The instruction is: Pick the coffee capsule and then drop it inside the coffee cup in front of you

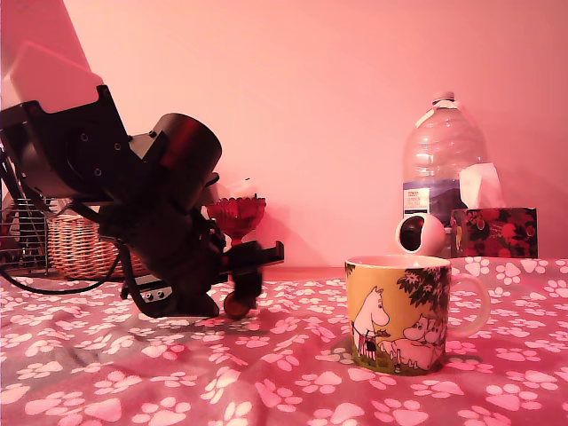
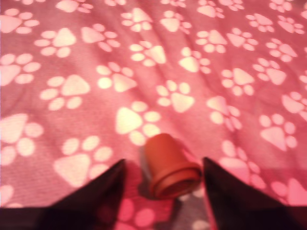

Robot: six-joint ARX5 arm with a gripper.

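The coffee capsule point(image 2: 170, 165) lies on its side on the pink paw-print cloth, a small tapered pot with its wider rim toward the camera. My gripper point(image 2: 164, 162) is open, and its two dark fingers point(image 2: 103, 194) flank the capsule with a gap on each side. In the exterior view the gripper point(image 1: 250, 273) is low over the cloth at the left, with the capsule point(image 1: 237, 305) just under its tips. The coffee cup point(image 1: 399, 315), a yellow mug with white cartoon figures, stands upright toward the exterior view's right, well apart from the gripper.
A red glass goblet point(image 1: 237, 216) stands behind the arm and a wicker basket point(image 1: 80, 244) sits at the far left. Behind the mug are a white ball-shaped thing point(image 1: 420, 235), a large water bottle point(image 1: 441, 160) and a tissue box point(image 1: 494, 232).
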